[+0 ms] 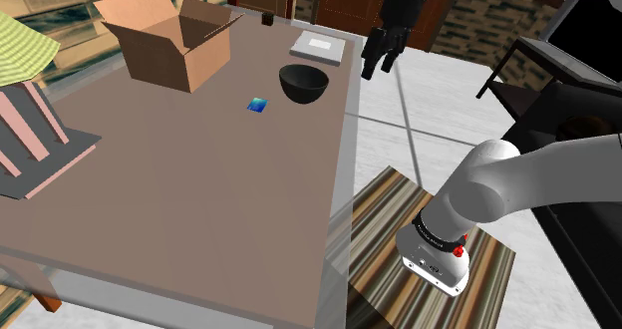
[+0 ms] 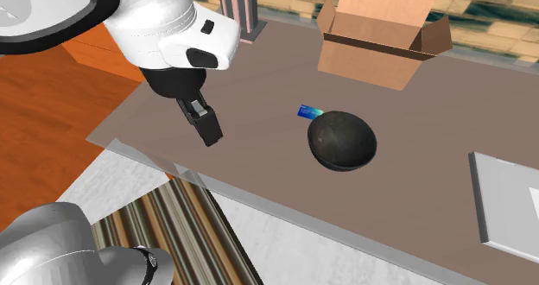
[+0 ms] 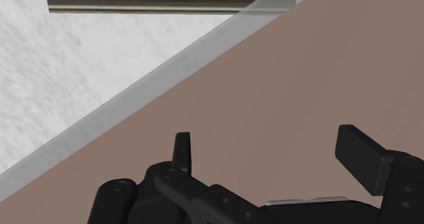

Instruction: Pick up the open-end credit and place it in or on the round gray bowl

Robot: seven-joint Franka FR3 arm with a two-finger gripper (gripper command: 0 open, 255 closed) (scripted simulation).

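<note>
The blue card (image 1: 258, 105) lies flat on the table (image 1: 199, 197), just beside the dark bowl (image 1: 303, 82). The gripper (image 1: 382, 53) hangs apart from the bowl, jaws spread, holding nothing.

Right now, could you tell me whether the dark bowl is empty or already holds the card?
Empty: the bowl shows a bare dark inside, and the blue card lies on the table beside it.
</note>
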